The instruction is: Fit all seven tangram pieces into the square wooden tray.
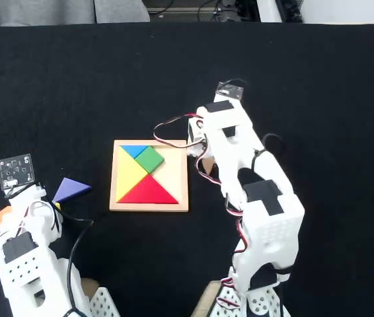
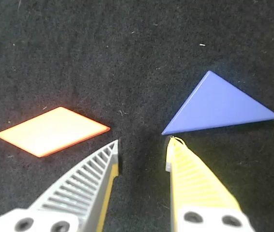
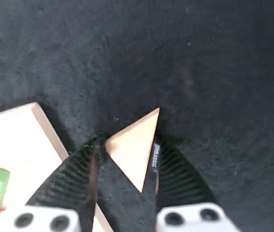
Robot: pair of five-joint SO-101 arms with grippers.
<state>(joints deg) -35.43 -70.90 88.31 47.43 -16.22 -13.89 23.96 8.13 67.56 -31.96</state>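
Observation:
The square wooden tray [image 1: 174, 157] lies mid-table holding a blue triangle [image 1: 133, 150], a green square [image 1: 150, 159], a yellow triangle [image 1: 128, 175] and a red triangle [image 1: 149, 191]. My right gripper [image 3: 126, 154] hangs just off the tray's corner [image 3: 25, 133], shut on a small pale peach triangle [image 3: 133, 145] held between both fingers. At the table's left, my left gripper [image 2: 143, 150] stands open over bare cloth, between an orange parallelogram [image 2: 52, 131] and a purple-blue triangle [image 2: 219, 107], touching neither.
Black cloth covers the table. The right arm [image 1: 240, 165] leans over the tray's right edge, with its wires looping above the tray's corner. The left arm's base [image 1: 22, 264] fills the near left corner. Open cloth stretches behind the tray.

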